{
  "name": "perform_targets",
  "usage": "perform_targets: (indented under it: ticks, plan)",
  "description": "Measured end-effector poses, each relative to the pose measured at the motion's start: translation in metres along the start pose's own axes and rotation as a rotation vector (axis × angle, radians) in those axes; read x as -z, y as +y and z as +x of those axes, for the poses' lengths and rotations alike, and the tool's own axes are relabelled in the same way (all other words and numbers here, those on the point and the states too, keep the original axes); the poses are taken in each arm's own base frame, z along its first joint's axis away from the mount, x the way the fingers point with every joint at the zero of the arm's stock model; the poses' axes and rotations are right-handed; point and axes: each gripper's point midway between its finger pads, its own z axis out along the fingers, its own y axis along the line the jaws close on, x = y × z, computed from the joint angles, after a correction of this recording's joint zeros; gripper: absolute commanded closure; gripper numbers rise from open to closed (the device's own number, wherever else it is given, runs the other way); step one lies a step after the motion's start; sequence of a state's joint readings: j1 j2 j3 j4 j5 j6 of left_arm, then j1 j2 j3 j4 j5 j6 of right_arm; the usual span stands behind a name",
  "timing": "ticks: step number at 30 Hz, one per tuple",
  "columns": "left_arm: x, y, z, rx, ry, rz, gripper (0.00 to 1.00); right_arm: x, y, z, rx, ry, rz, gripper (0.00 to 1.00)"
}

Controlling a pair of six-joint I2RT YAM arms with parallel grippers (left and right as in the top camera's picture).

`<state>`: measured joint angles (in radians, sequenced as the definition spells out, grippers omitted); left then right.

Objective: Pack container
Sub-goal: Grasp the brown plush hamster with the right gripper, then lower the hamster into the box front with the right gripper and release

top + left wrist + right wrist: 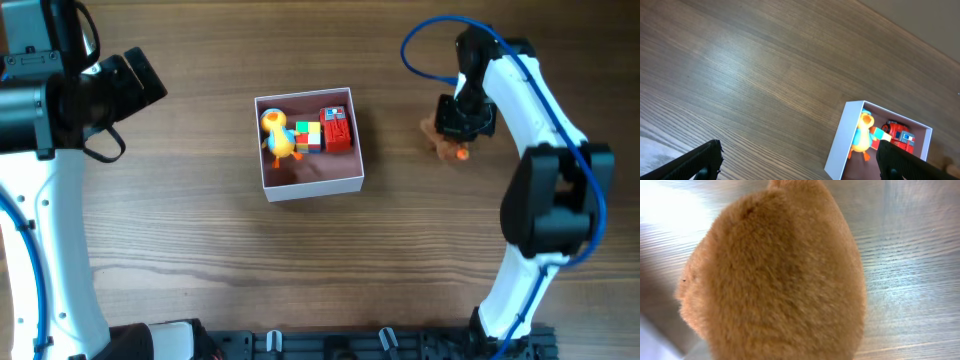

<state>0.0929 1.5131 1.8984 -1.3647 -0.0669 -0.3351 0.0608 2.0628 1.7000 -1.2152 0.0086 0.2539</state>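
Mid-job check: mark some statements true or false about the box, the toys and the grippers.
The box holds a yellow duck. True.
The furry brown toy is in the box. False: it is outside, on the table, under the right gripper.
The left gripper has its jaws wide apart, empty. True.
The box is closed by a lid. False: its top is open.

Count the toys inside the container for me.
3 in the container: a yellow duck at the left, a multicoloured cube in the middle, a red toy at the right. Smaller ones could be hidden beneath them.
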Motion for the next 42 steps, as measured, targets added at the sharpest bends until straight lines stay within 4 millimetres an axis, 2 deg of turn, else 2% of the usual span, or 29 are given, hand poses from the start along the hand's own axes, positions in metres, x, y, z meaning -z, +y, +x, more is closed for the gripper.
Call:
perform_targets:
  ticks: [2, 3, 4, 5, 7, 8, 11, 14, 17, 21, 23, 25, 27, 28, 33, 38, 40, 42]
  plan:
    - [0.000, 0.000, 0.000, 0.000, 0.000, 0.000, 0.00, 0.041, 0.019, -0.001, 0.072, -0.120, -0.033, 0.96]
    - [0.000, 0.000, 0.000, 0.000, 0.000, 0.000, 0.00, 0.074, 0.034, 0.001, 0.133, -0.218, -0.062, 0.95]
    - [0.000, 0.000, 0.000, 0.000, 0.000, 0.000, 0.00, 0.105, 0.050, 0.005, 0.215, -0.312, -0.090, 0.90]
    - [0.000, 0.000, 0.000, 0.000, 0.000, 0.000, 0.00, 0.147, 0.075, 0.016, 0.311, -0.439, -0.138, 0.89]
    - [0.000, 0.000, 0.000, 0.000, 0.000, 0.000, 0.00, 0.179, 0.105, 0.031, 0.494, -0.550, -0.164, 0.87]
    - [0.000, 0.000, 0.000, 0.000, 0.000, 0.000, 0.00, 0.184, 0.120, 0.041, 0.591, -0.567, -0.170, 0.86]
    - [0.000, 0.000, 0.000, 0.000, 0.000, 0.000, 0.00, 0.172, 0.167, 0.070, 0.912, -0.540, -0.199, 0.91]
    - [0.000, 0.000, 0.000, 0.000, 0.001, 0.000, 0.00, 0.149, 0.191, 0.082, 1.075, -0.489, -0.198, 0.90]
    - [0.000, 0.000, 0.000, 0.000, 0.001, 0.000, 0.00, 0.112, 0.208, 0.088, 1.169, -0.392, -0.192, 0.89]
    - [0.000, 0.000, 0.000, 0.000, 0.001, 0.000, 0.00, 0.058, 0.219, 0.094, 1.216, -0.248, -0.182, 0.86]
    - [0.000, 0.000, 0.000, 0.000, 0.001, 0.000, 0.00, 0.034, 0.222, 0.100, 1.231, -0.175, -0.175, 0.78]
    - [0.000, 0.000, 0.000, 0.000, 0.001, 0.000, 0.00, 0.013, 0.223, 0.108, 1.244, -0.106, -0.170, 0.59]
    - [0.000, 0.000, 0.000, 0.000, 0.001, 0.000, 0.00, -0.004, 0.221, 0.113, 1.236, -0.048, -0.167, 0.34]
    - [0.000, 0.000, 0.000, 0.000, 0.001, 0.000, 0.00, -0.006, 0.221, 0.112, 1.228, -0.042, -0.166, 0.28]
    - [0.000, 0.000, 0.000, 0.000, 0.001, 0.000, 0.00, -0.006, 0.220, 0.113, 1.207, -0.036, -0.167, 0.18]
    - [0.000, 0.000, 0.000, 0.000, 0.000, 0.000, 0.00, -0.006, 0.219, 0.114, 1.191, -0.028, -0.165, 0.15]
    - [0.000, 0.000, -0.001, 0.000, -0.003, 0.001, 0.00, -0.001, 0.219, 0.114, 1.191, -0.041, -0.168, 0.15]
    - [0.000, 0.000, -0.001, 0.000, -0.003, 0.001, 0.00, 0.017, 0.220, 0.113, 1.193, -0.085, -0.177, 0.15]
